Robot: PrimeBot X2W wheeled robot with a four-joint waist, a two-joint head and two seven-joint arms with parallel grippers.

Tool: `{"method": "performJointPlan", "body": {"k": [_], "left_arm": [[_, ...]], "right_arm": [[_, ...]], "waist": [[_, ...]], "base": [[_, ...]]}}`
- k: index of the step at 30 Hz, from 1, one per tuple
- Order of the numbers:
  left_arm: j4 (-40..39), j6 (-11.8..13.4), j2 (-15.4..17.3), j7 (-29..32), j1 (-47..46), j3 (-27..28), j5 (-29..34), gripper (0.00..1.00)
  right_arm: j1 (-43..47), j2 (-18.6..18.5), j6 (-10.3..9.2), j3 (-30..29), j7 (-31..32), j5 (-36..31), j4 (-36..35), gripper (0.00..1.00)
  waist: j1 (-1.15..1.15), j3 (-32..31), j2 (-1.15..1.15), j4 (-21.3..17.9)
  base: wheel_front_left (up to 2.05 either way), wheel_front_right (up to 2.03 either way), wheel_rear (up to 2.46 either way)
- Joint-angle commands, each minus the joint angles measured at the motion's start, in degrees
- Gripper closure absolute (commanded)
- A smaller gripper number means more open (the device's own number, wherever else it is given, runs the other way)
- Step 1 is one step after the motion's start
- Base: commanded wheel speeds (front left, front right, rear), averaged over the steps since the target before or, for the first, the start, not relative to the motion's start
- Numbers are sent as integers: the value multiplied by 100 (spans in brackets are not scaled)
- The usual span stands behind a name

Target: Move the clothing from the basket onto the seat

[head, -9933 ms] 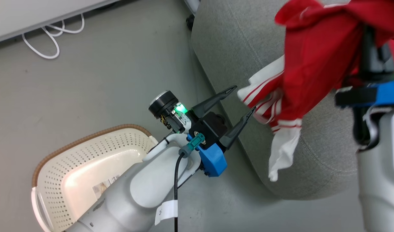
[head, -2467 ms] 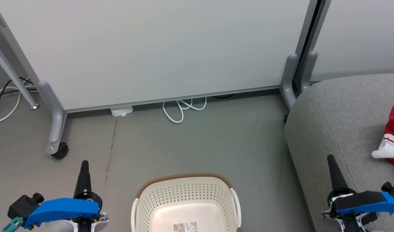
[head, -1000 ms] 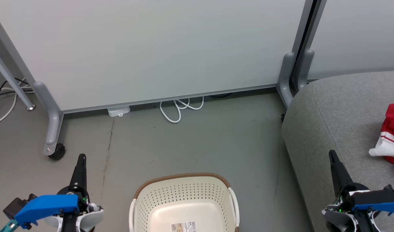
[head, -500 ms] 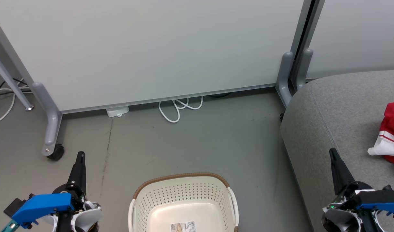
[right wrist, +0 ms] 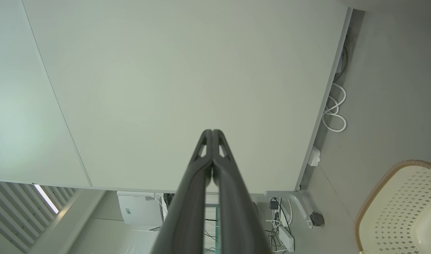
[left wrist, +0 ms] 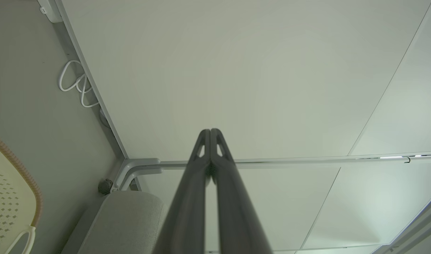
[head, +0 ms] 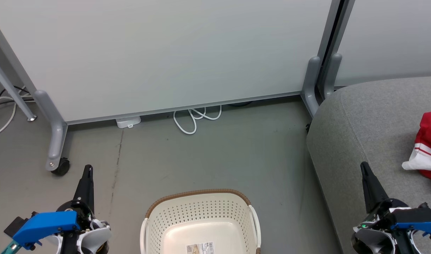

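The cream basket [head: 201,211] with its brown rim stands on the floor at the bottom middle of the head view, with just a paper label on its bottom. Red and white clothing [head: 426,148] lies on the grey seat [head: 363,123] at the right edge. My left gripper [head: 87,169] is at the lower left, left of the basket, shut with nothing in it. At the lower right my right gripper [head: 363,166] is over the seat's front part, also shut and empty. Both wrist views show the fingers pressed together: left gripper [left wrist: 210,131], right gripper [right wrist: 212,132].
A white partition panel [head: 166,53] on grey legs with a caster [head: 62,165] stands behind the basket. A looped white cable [head: 196,118] and a white box [head: 128,121] lie at its foot. Grey floor [head: 219,158] spreads between panel, basket and seat.
Almost nothing differs over the last second; the view settled slightly. Ten seconds ago the right gripper held the red clothing over the seat; now it lies on the seat and both grippers are shut.
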Motion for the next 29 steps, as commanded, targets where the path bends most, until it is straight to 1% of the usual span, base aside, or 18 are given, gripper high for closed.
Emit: {"method": "performJointPlan", "body": {"k": [1,29], "left_arm": [[-26,-54,9,25,-54,12,-12,100],[-26,-54,9,23,-54,11,-13,100]], "right_arm": [[-48,-27,2,-8,19,15,-18,100],[-48,-27,2,-7,18,15,-18,100]], "waist": [[0,0,0,0],[0,0,0,0]], "base": [[0,0,0],[0,0,0]]}}
